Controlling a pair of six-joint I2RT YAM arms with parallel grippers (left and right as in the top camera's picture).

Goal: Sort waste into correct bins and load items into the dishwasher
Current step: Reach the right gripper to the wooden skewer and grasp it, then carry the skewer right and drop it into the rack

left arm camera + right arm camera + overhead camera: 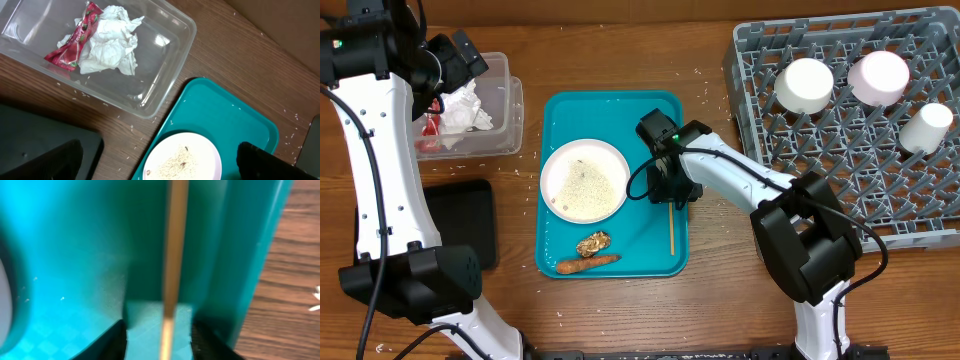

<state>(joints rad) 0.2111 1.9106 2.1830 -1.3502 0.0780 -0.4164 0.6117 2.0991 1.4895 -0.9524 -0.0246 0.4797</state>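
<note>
1. Wooden table runs under everything; on it, right below my right gripper, sits the teal tray holding what is left to sort
2. My right gripper is down low over the chopstick with its jaws set narrowly apart, one on each side of the stick and neither visibly pressing it; I judge this is the pose for a pinch across the thin width, since the stick lies flat on the tray floor and gives no other hold
3. The chopstick runs straight ahead from my fingertips, close beside the tray's raised wall on one side; that leaves the wall-side finger a tight slot, so I read a snag on the wall as the main risk
4. On the other side of the right gripper is the white plate with rice scattered in it; in front of it, near the tray's near edge, lie a carrot piece and a brown food scrap, touched by neither gripper
5. Well off to the wall side stands the grey dishwasher rack, already carrying three upturned cups; I judge the chopstick belongs there
6. My left gripper hangs wide open and empty, over the clear bin; a crumpled tissue and a red wrapper lie inside it, so I take it for the rubbish bin; a black bin sits near it
</note>
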